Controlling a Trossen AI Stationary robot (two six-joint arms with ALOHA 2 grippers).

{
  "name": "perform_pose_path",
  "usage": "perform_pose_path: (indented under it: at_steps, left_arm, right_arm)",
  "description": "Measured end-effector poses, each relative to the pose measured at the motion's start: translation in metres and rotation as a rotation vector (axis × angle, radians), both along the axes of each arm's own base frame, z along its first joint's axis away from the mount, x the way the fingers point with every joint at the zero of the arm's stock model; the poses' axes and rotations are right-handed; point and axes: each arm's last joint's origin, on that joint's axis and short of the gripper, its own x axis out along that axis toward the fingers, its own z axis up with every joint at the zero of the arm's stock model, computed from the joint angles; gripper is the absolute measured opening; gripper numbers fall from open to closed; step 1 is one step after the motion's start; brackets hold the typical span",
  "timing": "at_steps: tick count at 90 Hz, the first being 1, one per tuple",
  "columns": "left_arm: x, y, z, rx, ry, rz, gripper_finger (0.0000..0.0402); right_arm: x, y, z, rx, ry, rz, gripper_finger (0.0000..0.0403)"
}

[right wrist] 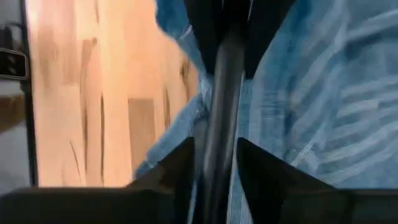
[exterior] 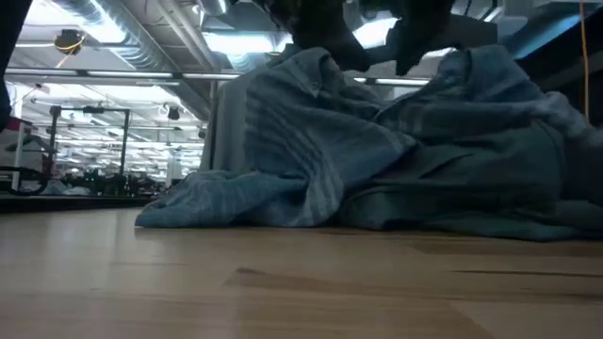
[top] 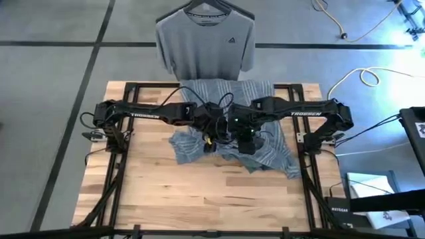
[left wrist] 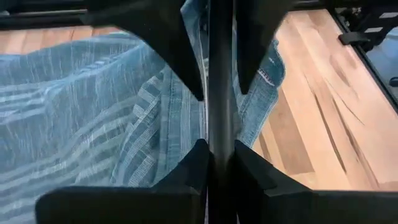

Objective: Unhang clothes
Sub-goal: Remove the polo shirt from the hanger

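I have the blue-grey striped shirt point(top: 229, 143) lying crumpled in the middle of the wooden worktop point(top: 199, 199). Both arms meet above it. My left gripper point(left wrist: 221, 124) has its fingers point(left wrist: 186, 168) pinching a thin dark hanger bar point(left wrist: 221, 74). My right gripper point(right wrist: 221, 112) pinches the same kind of bar. The grey T-shirt point(top: 204, 46) hangs on its hanger beyond the worktop's far edge.

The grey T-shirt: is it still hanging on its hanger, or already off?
Still on. The grey T-shirt hangs spread past the table's far edge, the hanger showing at its collar.
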Motion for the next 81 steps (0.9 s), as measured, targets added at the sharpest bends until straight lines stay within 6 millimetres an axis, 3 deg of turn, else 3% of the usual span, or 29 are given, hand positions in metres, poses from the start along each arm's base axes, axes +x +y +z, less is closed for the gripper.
perform_pose_path:
  at_steps: [14, 39, 56, 64, 81]
  left_arm:
    - [0.0, 0.0, 0.0, 0.003, 0.003, 0.009, 0.0026]
    - [-0.001, 0.0, -0.001, -0.005, 0.017, 0.027, 0.0027]
    - [-0.001, 0.0, 0.0, -0.013, 0.013, 0.028, 0.0039]
    - [-0.005, 0.0, 0.007, -0.035, -0.001, 0.047, 0.0052]
    - [-0.034, 0.005, 0.046, -0.031, -0.065, 0.084, 0.0073]
  right_arm:
    - [-0.001, -0.001, 0.0, -0.045, 0.005, -0.013, 0.0124]
    - [0.0, -0.002, 0.001, -0.048, -0.005, -0.026, 0.0024]
    - [-0.001, -0.001, 0.006, -0.054, -0.016, -0.015, 0.0023]
    - [-0.002, -0.002, 0.01, -0.067, -0.027, -0.009, 0.0023]
    - [-0.012, -0.002, 0.03, -0.075, -0.076, -0.01, 0.0023]
